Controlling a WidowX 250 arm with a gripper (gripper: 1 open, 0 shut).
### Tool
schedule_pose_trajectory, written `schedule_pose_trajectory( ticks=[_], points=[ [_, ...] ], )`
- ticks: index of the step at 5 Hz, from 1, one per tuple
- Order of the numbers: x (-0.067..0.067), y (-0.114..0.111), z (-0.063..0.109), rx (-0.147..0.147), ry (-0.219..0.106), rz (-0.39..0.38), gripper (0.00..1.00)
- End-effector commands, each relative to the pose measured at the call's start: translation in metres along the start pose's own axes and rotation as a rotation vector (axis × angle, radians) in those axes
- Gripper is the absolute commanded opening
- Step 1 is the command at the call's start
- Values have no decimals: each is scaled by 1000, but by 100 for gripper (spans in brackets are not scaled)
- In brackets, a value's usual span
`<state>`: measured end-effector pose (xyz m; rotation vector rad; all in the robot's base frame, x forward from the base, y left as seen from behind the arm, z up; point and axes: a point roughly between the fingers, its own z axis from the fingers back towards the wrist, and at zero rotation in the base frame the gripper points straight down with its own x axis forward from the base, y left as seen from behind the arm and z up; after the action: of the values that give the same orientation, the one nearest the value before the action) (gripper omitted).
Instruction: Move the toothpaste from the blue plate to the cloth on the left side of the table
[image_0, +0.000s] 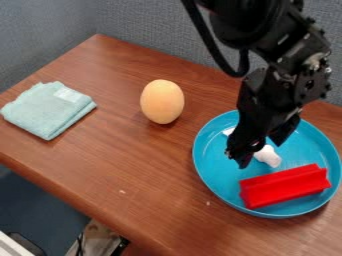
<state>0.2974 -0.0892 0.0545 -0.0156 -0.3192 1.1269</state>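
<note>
The gripper (254, 153), jaws wide and empty, hangs over the toothpaste (271, 155) inside the blue plate (214, 160), ready to straddle it, the cloth (47, 108) far left of that plate

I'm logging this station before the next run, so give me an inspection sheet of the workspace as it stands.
Surface: brown wooden table, no spills seen.
Job's things: toothpaste lies in the blue plate, mostly hidden behind the hand; cloth lies folded at the table's left end, nothing on it.
Clutter: orange egg-shaped object stands on the table between cloth and plate; red block lies in the plate, to the right of the toothpaste.
Grippers: hand points down over the toothpaste, open; contact cannot be told.
Cables: a black cable loops down at the left side of the arm.
Surroundings: grey wall behind; floor below the front edge unclear.
</note>
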Motion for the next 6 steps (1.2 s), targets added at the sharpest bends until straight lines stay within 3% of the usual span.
schedule_pose_trajectory(
  ticks=[1, 2, 3, 5, 6],
  points=[
    [11, -6, -2, -21, -21, 7, 100],
    [13, -7, -9, -19, -21, 11, 100],
    [14, -8, -13, -17, -22, 13, 0],
    [34, -6, 8, -27, 1, 46, 0],
    [66, -8, 28, -23, -44, 103, 0]
  ],
)
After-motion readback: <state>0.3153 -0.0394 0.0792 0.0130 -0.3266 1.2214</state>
